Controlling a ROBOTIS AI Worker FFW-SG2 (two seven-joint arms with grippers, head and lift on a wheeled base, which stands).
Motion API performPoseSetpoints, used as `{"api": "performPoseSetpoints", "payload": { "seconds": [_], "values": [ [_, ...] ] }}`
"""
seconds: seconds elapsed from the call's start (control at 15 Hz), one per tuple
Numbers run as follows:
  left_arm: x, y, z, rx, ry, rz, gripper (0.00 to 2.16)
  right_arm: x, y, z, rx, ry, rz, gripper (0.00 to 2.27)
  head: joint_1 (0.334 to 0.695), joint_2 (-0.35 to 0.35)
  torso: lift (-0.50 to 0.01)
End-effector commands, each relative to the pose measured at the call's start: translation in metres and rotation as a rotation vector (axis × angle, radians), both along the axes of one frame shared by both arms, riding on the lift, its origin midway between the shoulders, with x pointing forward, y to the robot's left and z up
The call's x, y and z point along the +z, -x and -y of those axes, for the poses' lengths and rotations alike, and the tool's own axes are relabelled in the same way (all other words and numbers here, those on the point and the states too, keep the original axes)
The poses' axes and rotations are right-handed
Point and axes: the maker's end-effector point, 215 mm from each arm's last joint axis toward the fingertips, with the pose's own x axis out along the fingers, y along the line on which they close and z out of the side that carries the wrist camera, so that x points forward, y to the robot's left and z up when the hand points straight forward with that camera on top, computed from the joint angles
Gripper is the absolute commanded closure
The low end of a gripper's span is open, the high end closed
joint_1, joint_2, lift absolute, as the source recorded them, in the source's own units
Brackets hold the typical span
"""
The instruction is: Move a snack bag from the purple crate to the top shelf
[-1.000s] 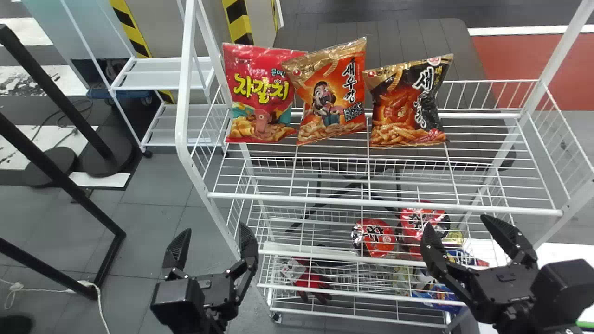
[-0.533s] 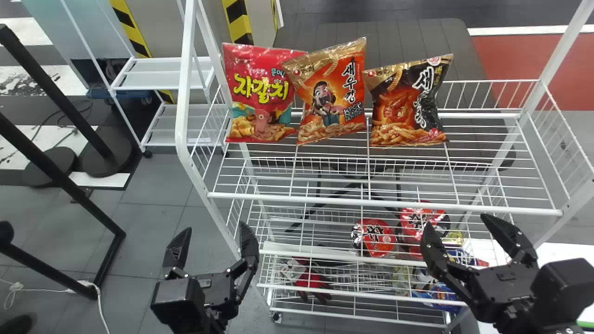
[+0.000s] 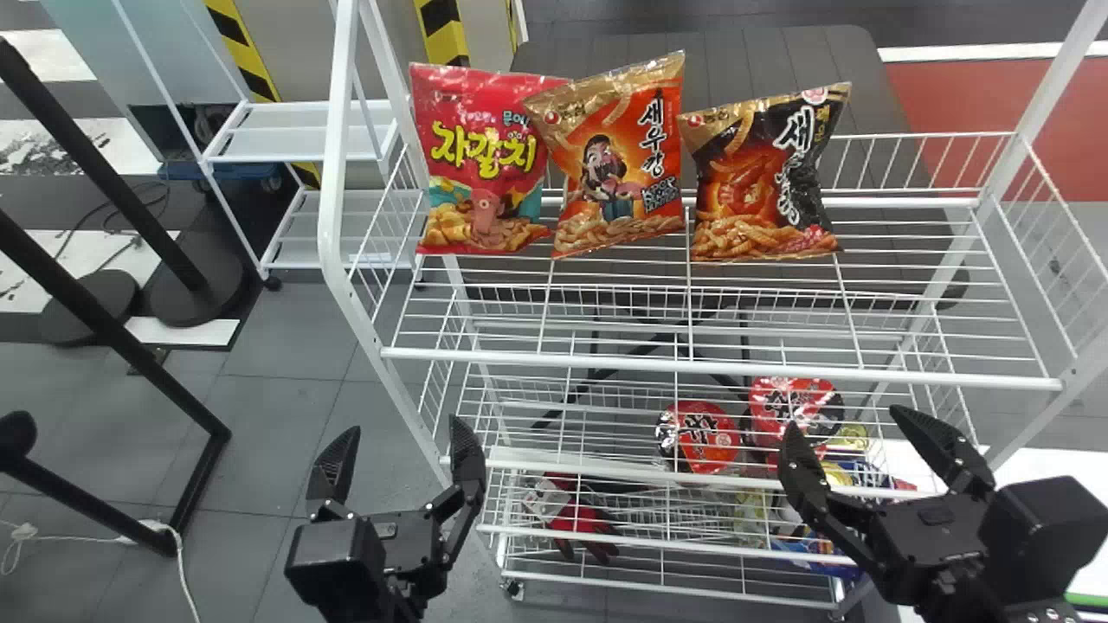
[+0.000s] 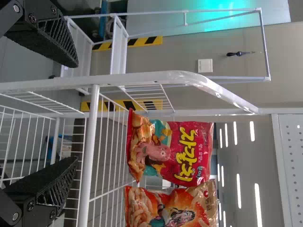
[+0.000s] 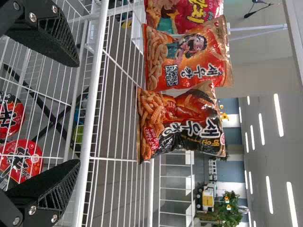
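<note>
The left end effector (image 3: pixel 402 427) and right end effector (image 3: pixel 843 420) are released and empty before the top shelf (image 3: pixel 866 373). Snack bags (image 3: pixel 615 164) stand along its back; careless pushing could topple them, and approaching too low could catch the front rail (image 3: pixel 537 359).

In the left wrist view, the orange snack bag (image 4: pixel 165 210) runs off the bottom edge. At the head view's lower right, the right gripper (image 3: pixel 845 420) partly covers a blue item (image 3: pixel 809 547), perhaps a packet.
</note>
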Motion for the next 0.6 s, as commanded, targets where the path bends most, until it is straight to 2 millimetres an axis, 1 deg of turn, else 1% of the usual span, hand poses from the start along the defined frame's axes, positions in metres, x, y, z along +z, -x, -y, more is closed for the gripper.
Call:
{"api": "performPoseSetpoints", "payload": {
  "seconds": [0.0,0.53],
  "values": [
    [0.0002,0.0001,-0.0001,0.0,0.0,0.001,0.12,-0.0009,0.0003,0.0001,0.0,0.0,-0.002,0.09,0.695,0.135,-0.037],
    [-0.0016,0.0018,-0.0004,0.002,0.001,-0.002,0.12,-0.0035,0.0009,0.0002,0.0,0.002,-0.009,0.09,0.695,0.136,-0.069]
  ]
}}
